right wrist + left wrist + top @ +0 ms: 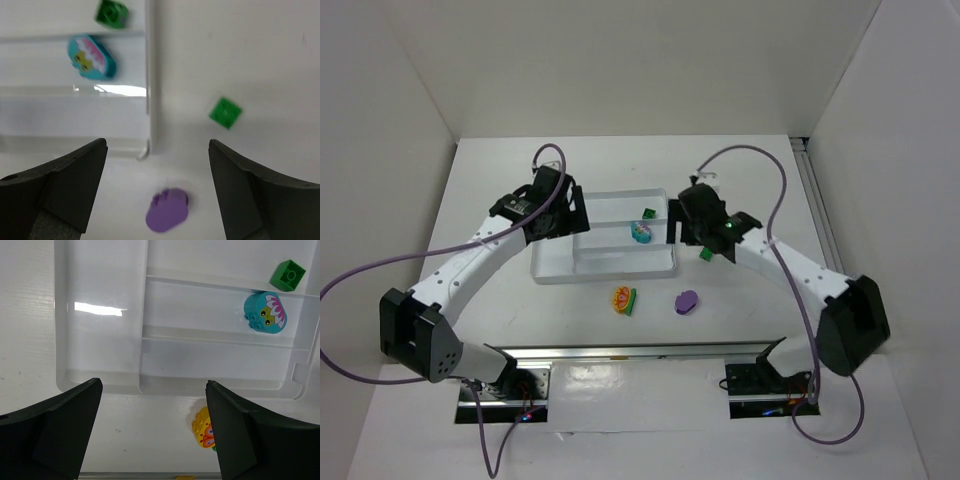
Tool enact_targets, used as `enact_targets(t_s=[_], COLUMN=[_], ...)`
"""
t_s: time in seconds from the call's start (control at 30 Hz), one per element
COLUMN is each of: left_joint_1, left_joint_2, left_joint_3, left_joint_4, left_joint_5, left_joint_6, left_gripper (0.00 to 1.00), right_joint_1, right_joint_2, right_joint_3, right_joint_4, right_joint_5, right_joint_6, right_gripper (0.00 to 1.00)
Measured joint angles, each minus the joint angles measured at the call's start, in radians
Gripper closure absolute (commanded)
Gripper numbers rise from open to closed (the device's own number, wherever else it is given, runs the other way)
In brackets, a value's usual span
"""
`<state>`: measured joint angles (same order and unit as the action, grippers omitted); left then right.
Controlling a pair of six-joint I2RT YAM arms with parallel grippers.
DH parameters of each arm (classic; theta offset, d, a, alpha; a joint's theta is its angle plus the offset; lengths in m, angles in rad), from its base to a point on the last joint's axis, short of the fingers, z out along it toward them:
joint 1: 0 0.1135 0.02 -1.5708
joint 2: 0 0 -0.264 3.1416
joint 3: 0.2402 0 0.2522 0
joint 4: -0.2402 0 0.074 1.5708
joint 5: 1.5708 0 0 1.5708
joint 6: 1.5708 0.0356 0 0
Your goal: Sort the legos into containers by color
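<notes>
Looking at the top view, both arms are leaning in over the tray [610,262], one at each end. The left gripper [563,215] sits over the tray's left end, jaws spread wide with nothing in them. Its wrist cam looks down at a slant between the fingers [50,440] at the big left compartment and the near rim. The right gripper [686,228] is at the tray's right edge, jaws also wide apart and not holding anything.

Where the legos are: one green cube [648,212] is inside the tray, in the far strip on the right side. The cyan piece [642,232] is in the middle strip, right next to that cube on the near side of the divider. The second green cube [706,254] is out on the table [620,165], just beside the tray's right wall and close under the right gripper. The orange piece [623,298] and the purple piece [686,301] lie on the table in front of the tray's near edge, apart from each other, orange on the left. The right wrist cam is a bit blurry, fwiw.
</notes>
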<state>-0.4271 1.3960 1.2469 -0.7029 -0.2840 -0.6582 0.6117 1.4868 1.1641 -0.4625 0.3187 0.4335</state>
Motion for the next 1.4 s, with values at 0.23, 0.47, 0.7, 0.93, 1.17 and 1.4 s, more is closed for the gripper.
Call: enact_targets(t_s=[0.23,0.47,0.7,0.93,1.17,1.4], left_joint_1=[-0.007,-0.018,-0.018,-0.018,-0.018,-0.018], left_joint_2=[0.000,0.000,-0.008,-0.011,-0.011,-0.014], left_joint_3=[-0.003,-0.003,-0.004,-0.011,-0.011,-0.033], left_joint_4=[0.026,0.031,0.031,0.034,0.038,0.057], left_joint_5=[0.005,0.008,0.001,0.001,0.001,-0.023], left_joint_6=[0.000,0.002,0.004,0.005,0.006,0.004], left_gripper=[0.03,0.03,0.03,0.03,0.03,0.03], right_joint_1=[0.038,0.053,0.064,0.116,0.148,0.159], right_joint_2=[-0.260,-0.225,-0.134,-0.101,-0.076,-0.076], right_joint_3=[-0.346,-0.414,-0.465,-0.460,-0.410,-0.209], right_joint_4=[-0.106,-0.092,-0.019,-0.021,-0.055,-0.121], right_joint_5=[-0.045,-0.128,-0.193,-0.153,-0.069,0.000], right_joint_6=[0.190,0.296,0.326,0.344,0.361,0.294], right_gripper=[0.09,0.09,0.16,0.36,0.44,0.45])
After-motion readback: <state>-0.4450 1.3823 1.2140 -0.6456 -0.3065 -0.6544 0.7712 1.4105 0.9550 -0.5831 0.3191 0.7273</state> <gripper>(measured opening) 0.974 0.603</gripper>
